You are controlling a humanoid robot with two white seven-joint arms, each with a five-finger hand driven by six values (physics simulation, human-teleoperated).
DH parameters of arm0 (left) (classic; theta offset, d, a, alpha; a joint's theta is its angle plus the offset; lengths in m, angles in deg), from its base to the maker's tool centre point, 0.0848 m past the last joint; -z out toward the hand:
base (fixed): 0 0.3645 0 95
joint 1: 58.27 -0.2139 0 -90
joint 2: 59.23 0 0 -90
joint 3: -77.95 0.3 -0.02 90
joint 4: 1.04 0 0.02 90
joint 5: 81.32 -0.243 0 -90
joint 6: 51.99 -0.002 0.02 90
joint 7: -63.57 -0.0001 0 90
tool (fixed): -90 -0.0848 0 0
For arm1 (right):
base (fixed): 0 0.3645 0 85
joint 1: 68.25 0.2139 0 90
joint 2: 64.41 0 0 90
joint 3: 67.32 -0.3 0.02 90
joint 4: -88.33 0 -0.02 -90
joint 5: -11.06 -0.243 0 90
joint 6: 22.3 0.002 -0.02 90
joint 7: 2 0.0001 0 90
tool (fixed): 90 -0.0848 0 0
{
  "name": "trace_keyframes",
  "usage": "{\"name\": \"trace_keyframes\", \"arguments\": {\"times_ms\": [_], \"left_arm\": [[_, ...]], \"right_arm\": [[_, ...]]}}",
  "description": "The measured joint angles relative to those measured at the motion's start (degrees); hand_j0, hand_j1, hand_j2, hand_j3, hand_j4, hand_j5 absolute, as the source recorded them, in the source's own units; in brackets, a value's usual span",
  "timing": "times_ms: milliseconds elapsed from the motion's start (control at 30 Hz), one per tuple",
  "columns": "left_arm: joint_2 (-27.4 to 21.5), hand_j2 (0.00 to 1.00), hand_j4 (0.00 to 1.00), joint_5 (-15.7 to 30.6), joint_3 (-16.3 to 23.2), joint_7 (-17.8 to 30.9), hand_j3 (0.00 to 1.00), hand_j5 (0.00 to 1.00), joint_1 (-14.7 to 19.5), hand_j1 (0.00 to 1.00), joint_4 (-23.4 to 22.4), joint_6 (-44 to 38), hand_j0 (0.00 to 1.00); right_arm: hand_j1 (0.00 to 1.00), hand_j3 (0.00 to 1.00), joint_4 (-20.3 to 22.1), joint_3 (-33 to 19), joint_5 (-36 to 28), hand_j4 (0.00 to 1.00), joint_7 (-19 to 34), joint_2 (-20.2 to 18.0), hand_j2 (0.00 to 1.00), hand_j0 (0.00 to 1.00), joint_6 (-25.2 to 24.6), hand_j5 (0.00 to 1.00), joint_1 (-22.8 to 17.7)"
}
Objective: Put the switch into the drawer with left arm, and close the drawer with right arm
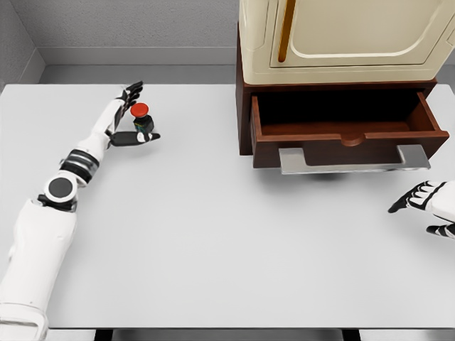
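Nearest the camera, the white left arm is seen rising from the lower left corner across the desk. At its end the left hand is open around the switch, a small dark body with a red button on top, which stands upright between thumb and fingers, apparently on the desk surface on the far left side. From there the drawer is found well apart to the right, pulled fully open beneath a cream cabinet, with its dark interior bare and a metal handle along its front. Further right, the right hand is seen near the picture's edge, below and beside the drawer front, holding nothing, with fingers loosely extended. Of the 2 steps, neither is judged complete: the switch remains to be grasped, carried across and released inside the drawer, after which the drawer is to be pushed shut by the right hand.
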Motion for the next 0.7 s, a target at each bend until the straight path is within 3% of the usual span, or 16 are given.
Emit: {"name": "trace_keyframes", "arguments": {"times_ms": [133, 233, 400, 700], "left_arm": [[0.29, 0.91, 0.91, 0.05, 0.16, -0.13, 0.91, 0.91, 0.79, 0.91, -2.7, 2.49, 0.91], [0.35, 0.79, 0.79, 0.06, 0.18, -0.17, 0.79, 0.79, 0.97, 0.79, -4.21, 3.64, 0.79], [0.11, 0.79, 0.79, 0.17, -0.21, -0.21, 0.79, 0.79, 0.97, 0.79, -5.06, 4.66, 0.79], [0.05, 0.73, 0.73, 0.54, -0.49, -0.3, 0.73, 0.73, 1.05, 0.73, -5.77, 4.81, 0.73]], "right_arm": [[0.75, 0.75, -0.07, -0.15, -0.05, 0.75, 0.04, 0.01, 0.75, 0.75, 0.0, 0.75, 0.0], [0.75, 0.75, -0.11, -0.19, -0.1, 0.75, 0.01, 0.0, 0.75, 0.75, 0.0, 0.75, 0.0], [0.58, 0.58, 0.31, -0.21, -0.18, 0.58, -0.07, -0.01, 0.58, 0.58, 0.0, 0.58, 0.0], [0.58, 0.58, 0.72, -0.2, -0.48, 0.58, -0.35, -0.03, 0.58, 0.58, 0.0, 0.58, 0.0]]}}
